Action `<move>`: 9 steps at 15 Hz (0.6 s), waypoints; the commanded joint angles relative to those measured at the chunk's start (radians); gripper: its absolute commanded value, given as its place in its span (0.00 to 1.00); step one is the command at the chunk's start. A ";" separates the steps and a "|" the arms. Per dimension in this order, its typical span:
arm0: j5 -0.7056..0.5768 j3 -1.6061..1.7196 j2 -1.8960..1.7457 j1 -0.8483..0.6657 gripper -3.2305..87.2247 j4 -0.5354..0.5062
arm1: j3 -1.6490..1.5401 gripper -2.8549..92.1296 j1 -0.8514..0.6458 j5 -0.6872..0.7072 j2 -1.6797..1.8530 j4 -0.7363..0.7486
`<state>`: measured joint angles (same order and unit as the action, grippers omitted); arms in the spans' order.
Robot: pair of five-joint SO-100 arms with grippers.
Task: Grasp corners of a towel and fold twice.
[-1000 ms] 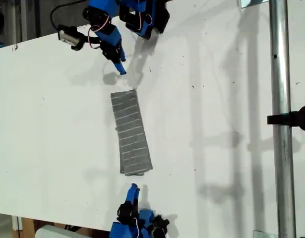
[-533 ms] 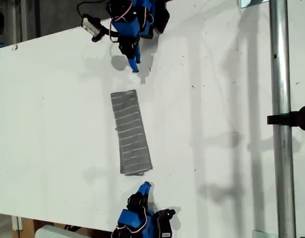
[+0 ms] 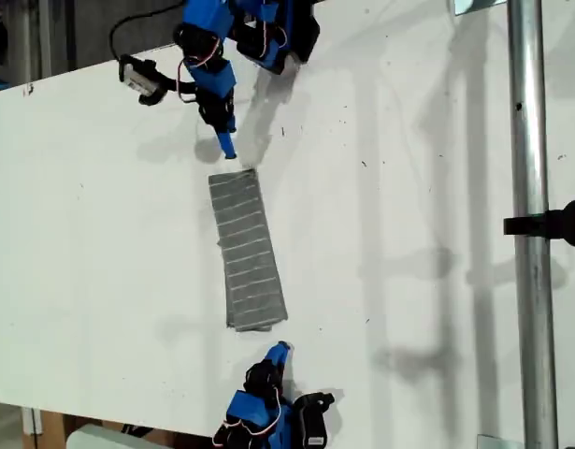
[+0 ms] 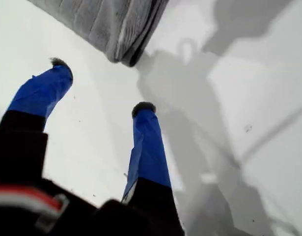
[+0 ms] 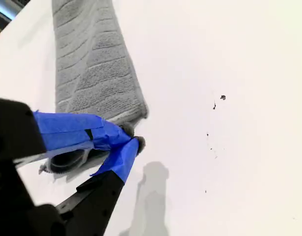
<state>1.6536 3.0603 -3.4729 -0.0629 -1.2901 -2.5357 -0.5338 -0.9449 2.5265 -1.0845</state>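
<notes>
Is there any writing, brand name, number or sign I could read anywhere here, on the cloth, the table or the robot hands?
None can be read in any view.
The towel bears only pale stripes, no label.
The table shows only small dark specks, not writing.
My first hand and my second hand show plain blue covering, no lettering.

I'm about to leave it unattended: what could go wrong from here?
My second gripper is shut at the end of the towel; pushing forward could bunch it. My first gripper is open, short of the layered corner; closing there might catch only one layer.
</notes>
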 commanded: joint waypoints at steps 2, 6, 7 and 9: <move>-0.003 -0.046 -0.008 0.005 0.01 0.020 | 0.230 0.37 -0.098 0.201 -0.476 0.183; 0.006 -0.044 -0.008 0.014 0.01 0.000 | 0.247 0.37 -0.087 0.169 -0.672 0.350; 0.005 -0.044 -0.008 0.014 0.01 -0.005 | 0.249 0.36 -0.058 0.135 -0.683 0.397; 0.005 -0.046 -0.008 0.018 0.01 -0.011 | 0.275 0.36 -0.003 0.078 -0.732 0.468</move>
<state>1.6521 3.0603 -3.4729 -0.0568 -1.2931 -2.3332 -0.5722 -0.8376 1.8024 -0.6642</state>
